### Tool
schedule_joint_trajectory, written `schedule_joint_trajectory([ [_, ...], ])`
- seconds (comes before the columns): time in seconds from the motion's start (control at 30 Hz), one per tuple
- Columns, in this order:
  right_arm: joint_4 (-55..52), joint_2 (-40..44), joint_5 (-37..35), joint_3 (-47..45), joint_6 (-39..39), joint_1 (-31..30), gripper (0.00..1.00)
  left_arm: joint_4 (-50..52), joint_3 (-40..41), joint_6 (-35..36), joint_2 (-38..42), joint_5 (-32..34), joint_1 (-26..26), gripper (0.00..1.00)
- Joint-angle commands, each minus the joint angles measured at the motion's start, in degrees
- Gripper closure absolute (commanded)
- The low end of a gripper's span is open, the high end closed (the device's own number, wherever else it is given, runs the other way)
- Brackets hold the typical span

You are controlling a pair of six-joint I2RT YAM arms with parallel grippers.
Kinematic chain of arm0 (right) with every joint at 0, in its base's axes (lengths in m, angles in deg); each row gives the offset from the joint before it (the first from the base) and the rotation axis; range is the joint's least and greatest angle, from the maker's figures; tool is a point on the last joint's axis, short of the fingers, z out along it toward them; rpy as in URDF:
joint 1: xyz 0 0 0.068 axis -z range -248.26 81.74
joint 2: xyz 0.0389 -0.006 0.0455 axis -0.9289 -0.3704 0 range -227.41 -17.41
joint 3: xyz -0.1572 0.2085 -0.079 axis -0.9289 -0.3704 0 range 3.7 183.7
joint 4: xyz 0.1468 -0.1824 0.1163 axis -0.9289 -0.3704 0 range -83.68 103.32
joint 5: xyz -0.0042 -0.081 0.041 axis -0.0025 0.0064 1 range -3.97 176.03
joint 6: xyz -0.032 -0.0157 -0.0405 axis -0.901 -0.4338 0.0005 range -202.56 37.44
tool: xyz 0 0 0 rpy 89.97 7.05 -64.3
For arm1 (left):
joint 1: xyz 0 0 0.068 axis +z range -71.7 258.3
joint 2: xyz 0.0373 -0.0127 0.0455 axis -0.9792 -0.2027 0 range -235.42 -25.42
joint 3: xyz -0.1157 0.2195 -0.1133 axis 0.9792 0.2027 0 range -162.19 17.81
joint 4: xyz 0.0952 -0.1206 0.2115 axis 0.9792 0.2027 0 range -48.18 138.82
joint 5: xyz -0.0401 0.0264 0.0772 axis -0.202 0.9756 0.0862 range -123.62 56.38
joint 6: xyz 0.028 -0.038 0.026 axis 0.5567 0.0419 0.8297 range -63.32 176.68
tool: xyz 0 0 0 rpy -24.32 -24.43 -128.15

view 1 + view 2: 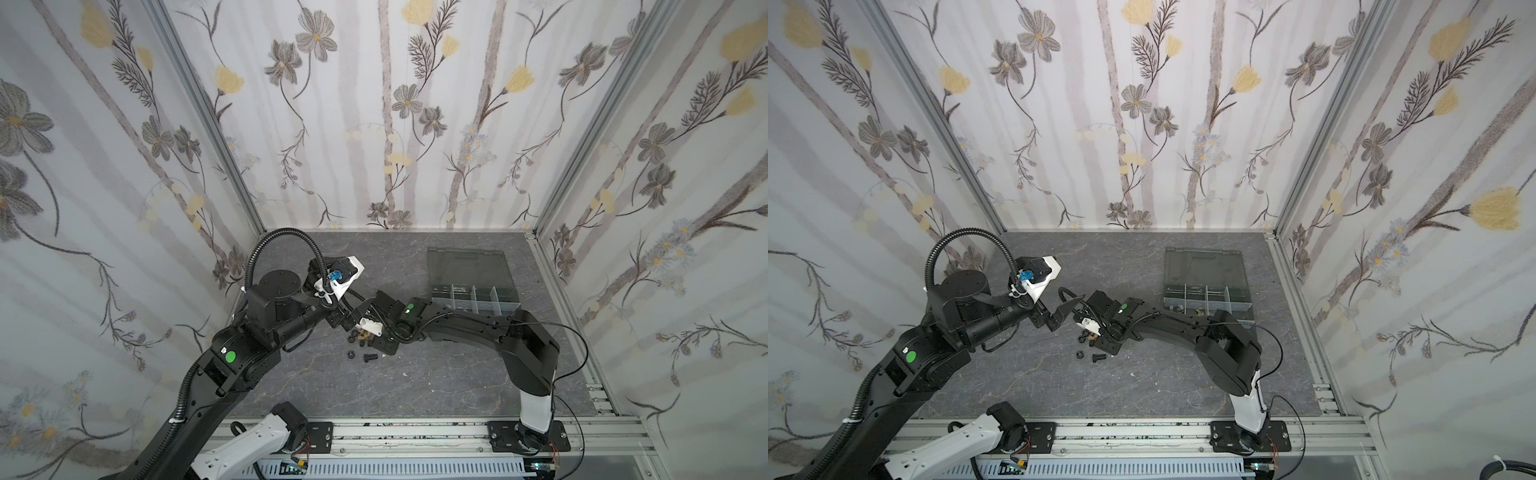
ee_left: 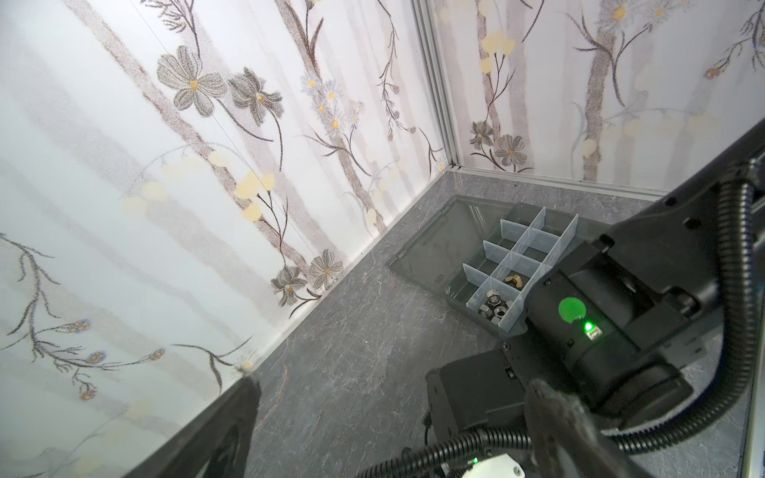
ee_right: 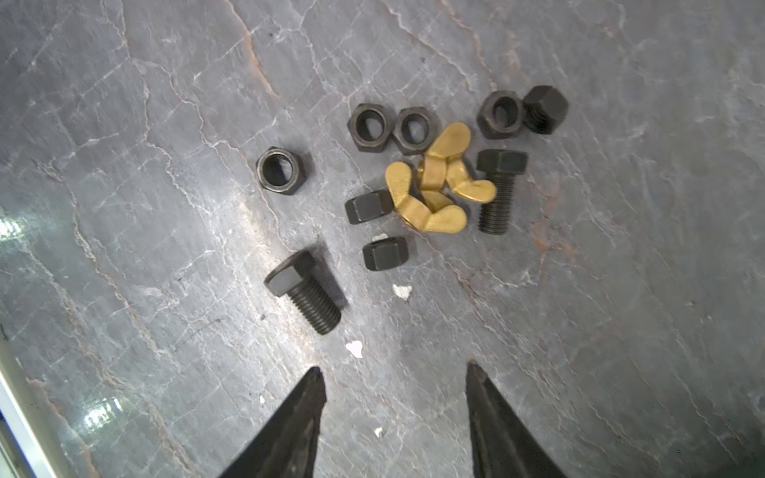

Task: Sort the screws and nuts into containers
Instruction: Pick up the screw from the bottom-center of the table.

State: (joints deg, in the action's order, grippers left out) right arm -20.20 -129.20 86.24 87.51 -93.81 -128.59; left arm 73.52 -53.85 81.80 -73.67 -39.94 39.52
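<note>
The right gripper is held low over the table, its fingers apart and nothing between them. Just ahead of the tips, one black screw is seen lying on its side. Farther ahead a loose cluster is spread: more screws, several black nuts and brass wing nuts tangled in the middle.

The left gripper is raised beside the right wrist, with fingers wide apart and empty. Well beyond its fingers the box lies open. Silver nuts are gathered in one compartment and a single brass piece in the next. The other cells in view look empty, though some are hidden by the right arm.

The sorting is judged partly done: the silver pieces appear to be stowed, while every black piece and most of the brass remain to be moved.

The table is dark grey with a veined, stone-like pattern, glossy under glare and dotted with white flecks. It is enclosed by floral-papered walls set in aluminium framing.
</note>
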Motion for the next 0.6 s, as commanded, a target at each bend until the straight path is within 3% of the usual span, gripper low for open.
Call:
schedule_joint_trajectory([
  [0.0, 1.28, -1.69, 0.61, 1.24, -1.92, -1.42, 0.43, -1.78, -0.10, 0.36, 0.44, -0.89, -0.03, 0.00],
  [0.4, 0.30, -6.46, 0.21, 3.26, -4.60, -3.78, 0.43, -2.15, -0.24, 0.28, 1.17, -1.51, 0.02, 0.00],
  [0.57, 0.32, -7.80, 0.57, 3.37, -4.84, -4.35, 0.50, -2.09, -0.24, 0.36, 1.17, -1.37, -0.05, 0.00],
])
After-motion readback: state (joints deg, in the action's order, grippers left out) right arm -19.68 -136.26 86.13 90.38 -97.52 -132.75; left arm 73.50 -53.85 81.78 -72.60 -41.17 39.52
